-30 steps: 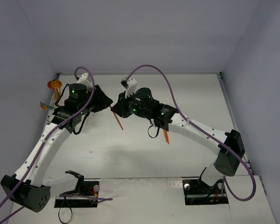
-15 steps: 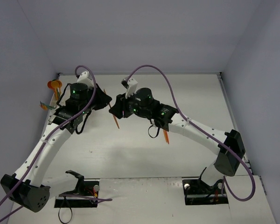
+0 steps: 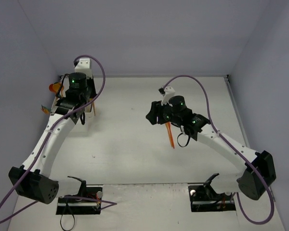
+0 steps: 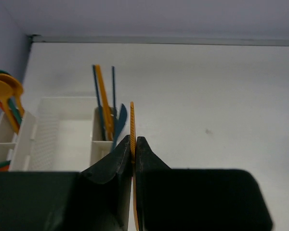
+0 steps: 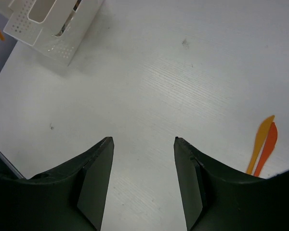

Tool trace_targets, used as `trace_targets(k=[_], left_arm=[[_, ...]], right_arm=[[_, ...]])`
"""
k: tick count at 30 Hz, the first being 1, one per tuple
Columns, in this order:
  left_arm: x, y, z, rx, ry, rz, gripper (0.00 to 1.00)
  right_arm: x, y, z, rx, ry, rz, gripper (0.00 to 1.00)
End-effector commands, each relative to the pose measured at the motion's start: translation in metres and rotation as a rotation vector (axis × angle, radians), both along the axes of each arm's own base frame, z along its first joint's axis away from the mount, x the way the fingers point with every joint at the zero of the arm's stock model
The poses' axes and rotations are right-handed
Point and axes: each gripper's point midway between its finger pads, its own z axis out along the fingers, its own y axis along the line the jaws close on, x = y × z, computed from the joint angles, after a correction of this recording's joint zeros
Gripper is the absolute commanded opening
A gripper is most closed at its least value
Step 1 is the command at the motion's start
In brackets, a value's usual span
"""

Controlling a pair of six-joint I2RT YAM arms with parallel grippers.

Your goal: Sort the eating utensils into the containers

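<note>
1. Right, the left gripper [image 4: 133,143] is up at the far left of the table [image 5: 149,72], jaws pinched tight on a thin orange stick [image 4: 132,118] that pokes out past the fingertips.
2. That orange stick sits just right of the white containers [image 4: 43,139], beside their narrow right-hand compartment.
3. In that narrow compartment there's a bundle of blue and orange sticks [image 4: 104,103], standing up and leaning together, with a darker blue piece among them.
4. At the left end of the containers, orange spoons [image 4: 4,91] stick up, bowls on top.
5. Over to the right gripper [image 5: 143,142]: jaws standing apart and holding nothing, hovering over bare table near the middle.
6. On the table to its near right lie a yellow utensil [image 5: 260,144] and an orange utensil [image 5: 270,137], side by side and touching. I cannot tell what kind they are.
7. In the right wrist view, the containers sit well apart from that gripper, off to the far left.
</note>
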Motion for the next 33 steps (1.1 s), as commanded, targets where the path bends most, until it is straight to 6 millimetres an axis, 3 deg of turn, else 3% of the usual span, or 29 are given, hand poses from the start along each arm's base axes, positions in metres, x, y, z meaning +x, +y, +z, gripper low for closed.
trace_targets(k=[1,9,14,17,24,33], left_arm=[[0.040,0.035,0.049,0.117,-0.204,0.081,0.00],[0.087,0.048,0.033,0.154,-0.246,0.114,0.00],[0.100,0.051,0.003,0.170,-0.200,0.135,0.00],[0.099,0.052,-0.012,0.175,-0.181,0.137,0.02],[0.088,0.059,-0.029,0.192,-0.145,0.162,0.18],[0.066,0.059,-0.010,0.152,-0.139,0.157,0.32]], right_arm=[[-0.004,-0.022,0.012,-0.047,-0.073,-0.034,0.50],[-0.006,-0.036,0.004,-0.087,-0.069,-0.055,0.50],[-0.009,-0.043,-0.008,-0.129,-0.045,-0.054,0.50],[-0.008,-0.048,-0.012,-0.152,-0.046,-0.073,0.50],[-0.003,-0.065,-0.032,-0.216,-0.011,-0.134,0.50],[-0.004,-0.083,-0.081,-0.306,0.119,-0.220,0.46]])
